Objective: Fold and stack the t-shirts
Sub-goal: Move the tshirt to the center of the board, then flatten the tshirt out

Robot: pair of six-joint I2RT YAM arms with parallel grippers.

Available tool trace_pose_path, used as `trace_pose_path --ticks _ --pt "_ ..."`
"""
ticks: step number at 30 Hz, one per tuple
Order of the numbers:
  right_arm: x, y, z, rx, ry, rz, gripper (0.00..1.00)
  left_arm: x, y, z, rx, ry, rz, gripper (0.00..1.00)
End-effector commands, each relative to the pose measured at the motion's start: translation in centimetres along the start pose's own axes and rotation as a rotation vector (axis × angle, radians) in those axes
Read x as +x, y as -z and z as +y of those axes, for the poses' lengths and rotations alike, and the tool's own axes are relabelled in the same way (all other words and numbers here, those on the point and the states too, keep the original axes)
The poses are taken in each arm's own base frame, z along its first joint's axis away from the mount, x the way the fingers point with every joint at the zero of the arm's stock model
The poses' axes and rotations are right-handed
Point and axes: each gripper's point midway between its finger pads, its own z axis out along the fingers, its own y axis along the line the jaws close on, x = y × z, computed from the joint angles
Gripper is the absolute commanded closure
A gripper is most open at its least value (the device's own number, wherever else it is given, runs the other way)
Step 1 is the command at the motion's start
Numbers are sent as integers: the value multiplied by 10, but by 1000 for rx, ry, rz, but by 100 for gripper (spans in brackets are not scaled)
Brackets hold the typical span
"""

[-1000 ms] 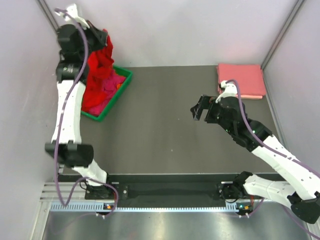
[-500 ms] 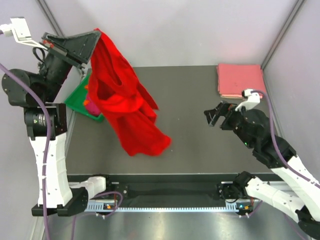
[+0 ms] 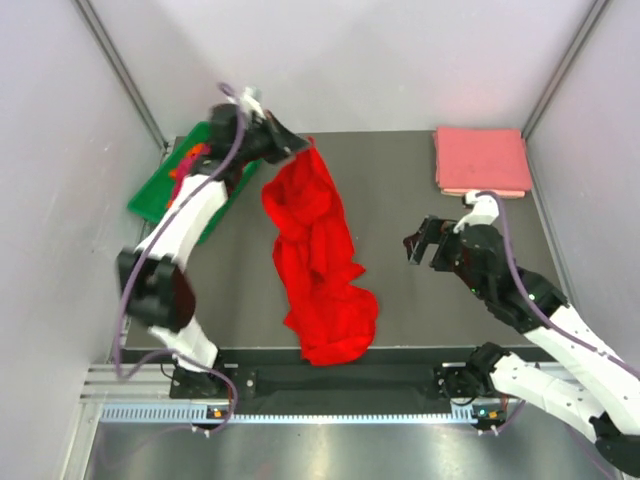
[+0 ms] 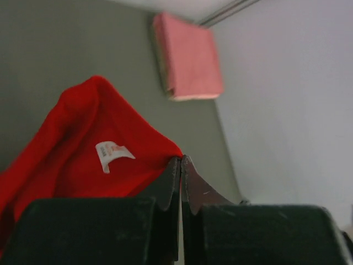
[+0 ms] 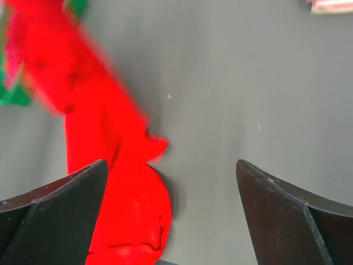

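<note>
A bright red t-shirt [image 3: 320, 250] stretches crumpled from my left gripper down to the table's near edge. My left gripper [image 3: 300, 146] is shut on the shirt's top end; in the left wrist view the jaws [image 4: 181, 163] pinch the red cloth beside its white neck label [image 4: 112, 153]. The shirt also shows in the right wrist view [image 5: 105, 165]. My right gripper [image 3: 418, 240] is open and empty, hovering right of the shirt. A folded salmon pink t-shirt [image 3: 480, 160] lies at the far right corner.
A green tray [image 3: 160, 190] with magenta and orange shirts sits at the far left, partly behind my left arm. Grey walls stand on both sides and at the back. Dark table [image 3: 400, 180] lies between the red shirt and the pink one.
My left gripper has swung the red shirt out of the tray, across and down, so it now trails along the table. My right gripper shifted slightly, still open.
</note>
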Motion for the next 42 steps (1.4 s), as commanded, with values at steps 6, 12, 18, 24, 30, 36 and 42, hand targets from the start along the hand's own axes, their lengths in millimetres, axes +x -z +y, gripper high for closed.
trace_pose_path --ticks 6,12,18,24,30,36,42 --pt "52 -47 14 -7 32 175 12 25 -120 63 8 -35 193 100" --pt "86 -83 19 9 -24 250 27 23 -168 88 70 24 222 92" --pt "120 -118 31 17 -141 322 41 13 -109 101 -200 -101 220 55" --pt "153 -143 31 36 -73 424 53 59 -16 128 -469 -186 306 50" --pt "173 -162 36 57 -90 493 59 117 65 125 -522 -211 308 51" --pt "182 -175 37 81 -86 500 62 149 104 126 -526 -221 343 51" --pt "194 -174 26 137 -57 534 68 171 120 130 -526 -188 363 52"
